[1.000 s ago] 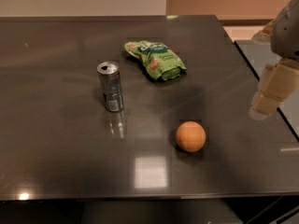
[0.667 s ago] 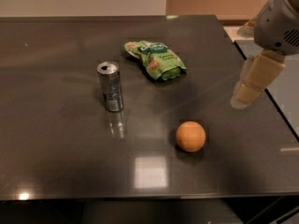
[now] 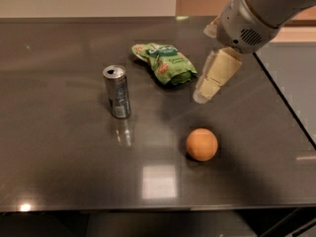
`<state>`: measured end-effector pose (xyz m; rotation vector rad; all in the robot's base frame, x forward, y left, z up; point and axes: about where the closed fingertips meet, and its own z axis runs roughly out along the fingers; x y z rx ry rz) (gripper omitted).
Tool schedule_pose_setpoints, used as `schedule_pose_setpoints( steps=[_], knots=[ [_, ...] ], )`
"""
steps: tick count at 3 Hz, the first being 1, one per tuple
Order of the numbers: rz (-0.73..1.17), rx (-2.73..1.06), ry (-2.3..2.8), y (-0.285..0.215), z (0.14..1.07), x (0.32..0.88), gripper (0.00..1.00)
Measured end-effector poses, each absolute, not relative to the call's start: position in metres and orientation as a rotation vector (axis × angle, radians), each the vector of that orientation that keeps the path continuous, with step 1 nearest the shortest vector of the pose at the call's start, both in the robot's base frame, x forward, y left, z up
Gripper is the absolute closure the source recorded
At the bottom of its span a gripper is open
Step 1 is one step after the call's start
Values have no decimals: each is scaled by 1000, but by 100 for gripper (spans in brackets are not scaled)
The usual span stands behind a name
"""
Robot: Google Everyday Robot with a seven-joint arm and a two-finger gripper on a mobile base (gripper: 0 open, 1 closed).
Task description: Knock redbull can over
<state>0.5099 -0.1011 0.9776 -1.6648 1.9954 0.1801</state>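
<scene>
The redbull can (image 3: 117,92) stands upright on the dark table (image 3: 59,152), left of centre, silver-grey with dark markings and a shiny top. My gripper (image 3: 203,95) hangs from the arm at the upper right, its pale fingers pointing down and left well above the table. It is well to the right of the can, beside the green snack bag (image 3: 165,63) and above the orange ball (image 3: 201,144). It touches nothing.
The green snack bag lies behind and right of the can. The orange ball rests in front of the gripper. The table's right edge (image 3: 286,107) runs diagonally, with a lighter surface beyond it.
The arm has swung in from the right edge toward the table's middle, bringing the gripper leftward to beside the snack bag. The can, bag and ball have not moved.
</scene>
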Motion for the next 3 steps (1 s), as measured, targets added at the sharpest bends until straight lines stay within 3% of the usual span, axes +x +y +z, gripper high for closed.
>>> schedule_pose_setpoints(
  steps=[3],
  knots=[
    [460, -1728, 1865, 30, 937, 523, 0]
  ],
)
